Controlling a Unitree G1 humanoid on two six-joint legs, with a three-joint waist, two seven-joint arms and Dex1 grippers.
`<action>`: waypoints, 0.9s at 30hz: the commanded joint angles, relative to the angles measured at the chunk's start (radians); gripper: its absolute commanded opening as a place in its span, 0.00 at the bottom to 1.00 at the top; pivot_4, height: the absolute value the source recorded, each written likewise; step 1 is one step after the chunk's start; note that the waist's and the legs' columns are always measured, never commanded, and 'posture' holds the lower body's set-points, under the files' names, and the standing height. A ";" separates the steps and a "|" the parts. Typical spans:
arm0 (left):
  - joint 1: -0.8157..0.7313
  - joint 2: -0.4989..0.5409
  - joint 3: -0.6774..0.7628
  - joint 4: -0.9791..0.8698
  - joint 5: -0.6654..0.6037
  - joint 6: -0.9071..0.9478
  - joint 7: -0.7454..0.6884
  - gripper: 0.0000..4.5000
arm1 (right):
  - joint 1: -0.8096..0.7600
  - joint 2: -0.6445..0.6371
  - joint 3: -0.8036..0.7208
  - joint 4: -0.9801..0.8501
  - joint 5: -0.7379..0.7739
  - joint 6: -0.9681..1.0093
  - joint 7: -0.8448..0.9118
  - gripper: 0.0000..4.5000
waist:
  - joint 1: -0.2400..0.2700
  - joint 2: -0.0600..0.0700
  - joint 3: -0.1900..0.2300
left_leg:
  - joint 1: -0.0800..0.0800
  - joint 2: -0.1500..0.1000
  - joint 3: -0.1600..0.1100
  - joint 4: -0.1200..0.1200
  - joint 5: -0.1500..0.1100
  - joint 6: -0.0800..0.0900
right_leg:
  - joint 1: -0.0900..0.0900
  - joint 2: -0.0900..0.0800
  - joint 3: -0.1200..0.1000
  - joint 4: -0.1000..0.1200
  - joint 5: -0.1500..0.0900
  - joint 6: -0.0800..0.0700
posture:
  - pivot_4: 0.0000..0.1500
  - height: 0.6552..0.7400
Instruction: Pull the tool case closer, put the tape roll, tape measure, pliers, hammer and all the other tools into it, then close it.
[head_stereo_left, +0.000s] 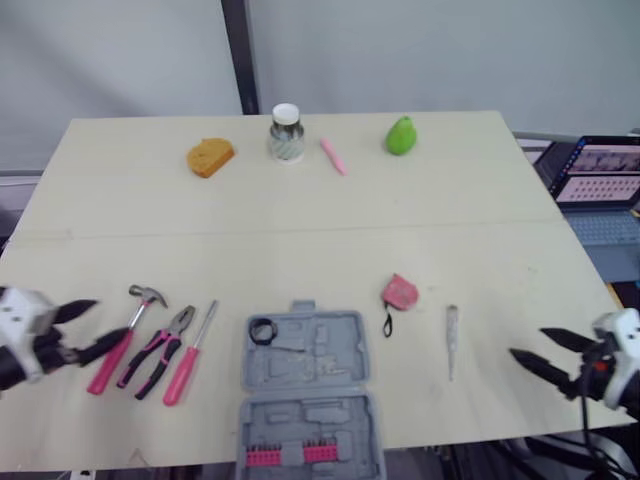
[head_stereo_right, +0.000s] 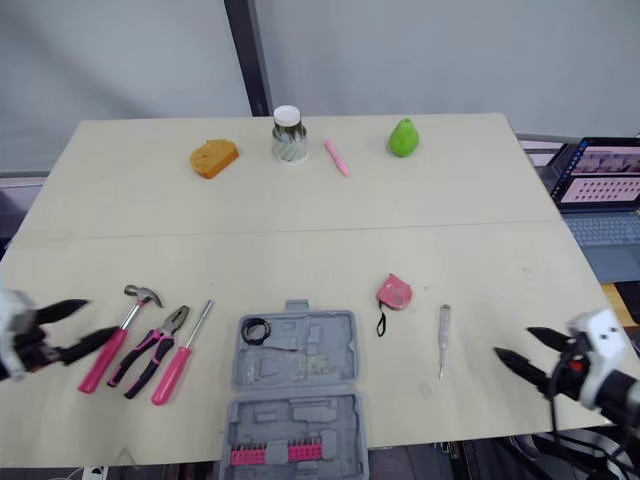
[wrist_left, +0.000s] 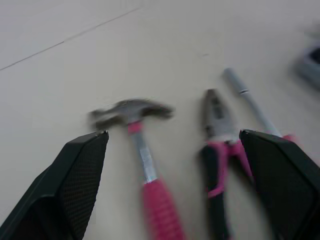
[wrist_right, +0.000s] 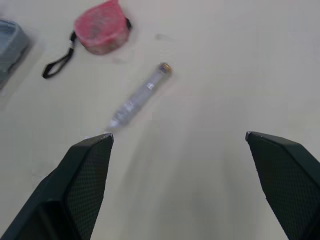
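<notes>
Left gripper, fingers spread wide, sweeps fast past the hammer handle. Right gripper, equally open and empty, sits right of the clear test pen. Tool case lies open near centre, with the tape roll inside.
</notes>
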 joint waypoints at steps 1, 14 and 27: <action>-0.014 -0.023 -0.100 -0.234 -0.048 0.076 0.005 1.00 | -0.035 0.058 0.084 -0.143 -0.004 0.133 -0.173 1.00 | 0.000 0.000 0.000 | 0.000 0.000 0.000 0.000 0.000 0.000 | 0.000 0.000 0.000 0.001 0.000 0.000 | 1.00 1.00; -0.263 -0.163 -0.480 -0.451 -0.023 0.129 -0.004 1.00 | -0.298 0.349 0.442 -0.292 -0.119 0.467 -0.634 1.00 | -0.001 0.001 -0.001 | 0.000 -0.001 -0.001 0.002 0.005 -0.002 | -0.002 0.002 0.003 0.006 0.001 -0.002 | 1.00 1.00; -0.326 -0.227 -0.561 -0.422 0.023 0.101 0.012 1.00 | -0.356 0.427 0.528 -0.298 -0.144 0.520 -0.712 1.00 | -0.001 0.001 -0.001 | -0.001 -0.001 -0.001 0.002 0.004 -0.001 | -0.003 0.002 0.002 0.005 0.001 -0.002 | 1.00 1.00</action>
